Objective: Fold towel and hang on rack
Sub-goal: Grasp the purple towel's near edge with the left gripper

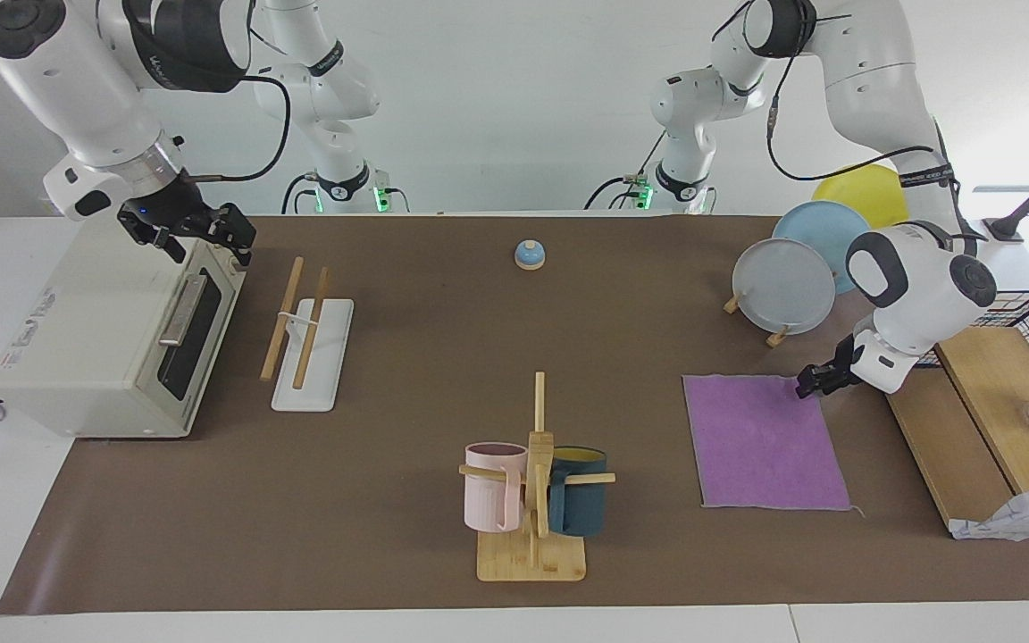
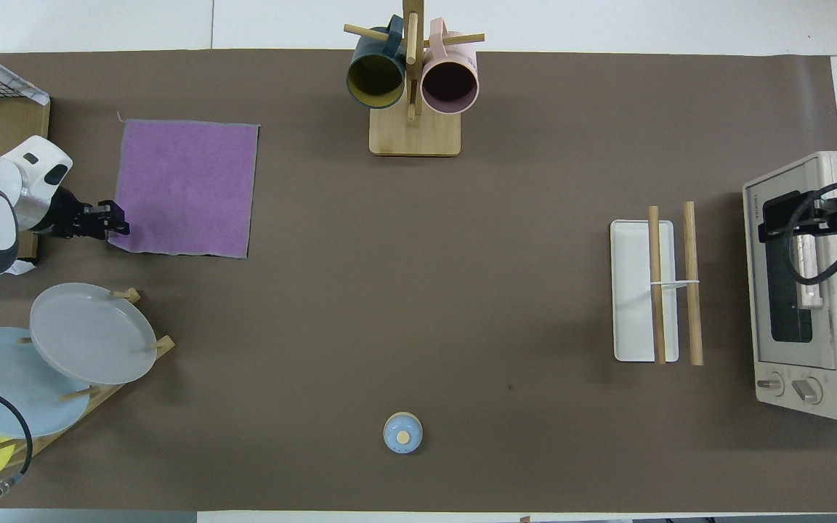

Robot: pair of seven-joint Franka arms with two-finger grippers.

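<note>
Left gripper (image 1: 807,385) at the towel (image 1: 765,441) corner nearest the robots, finger state unclear; brown mat (image 1: 425,357) around.

Robot lab, bare white walls, brown mat (image 1: 407,464) on white table, staged toaster oven (image 1: 112,335)

2 high opposed views, shared table (image 1: 389,536)

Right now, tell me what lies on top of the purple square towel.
Nothing rests on the purple square towel; it lies flat on the brown mat. The left tool sits at the towel's corner nearest the robots. Whatever is under the towel is covered.
</note>
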